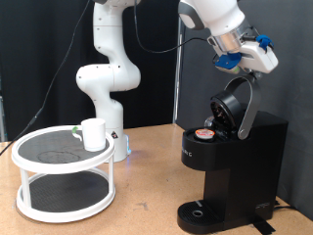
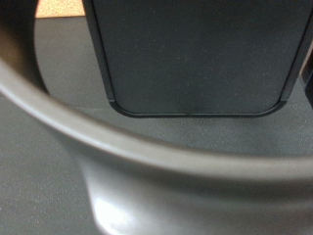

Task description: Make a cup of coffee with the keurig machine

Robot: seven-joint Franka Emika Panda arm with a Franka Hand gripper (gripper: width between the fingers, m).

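The black keurig machine (image 1: 230, 162) stands at the exterior view's right with its rounded top lid (image 1: 231, 103) raised. A small red-topped pod (image 1: 203, 134) sits in the open brew chamber. My gripper (image 1: 241, 70) is just above the raised lid, at the top of its silver handle (image 1: 250, 103). The fingers do not show in the wrist view, which is filled by the machine's dark body (image 2: 196, 49) and a grey curved bar (image 2: 147, 137) very close. The white cup (image 1: 93, 134) stands on a round stand at the exterior view's left, far from the gripper.
The cup's white two-tier round stand (image 1: 29, 162) has dark mesh shelves and fills the table's left part. The robot base (image 1: 110, 88) stands behind it. The machine's round drip base (image 1: 201, 213) is bare. Brown table top lies between stand and machine.
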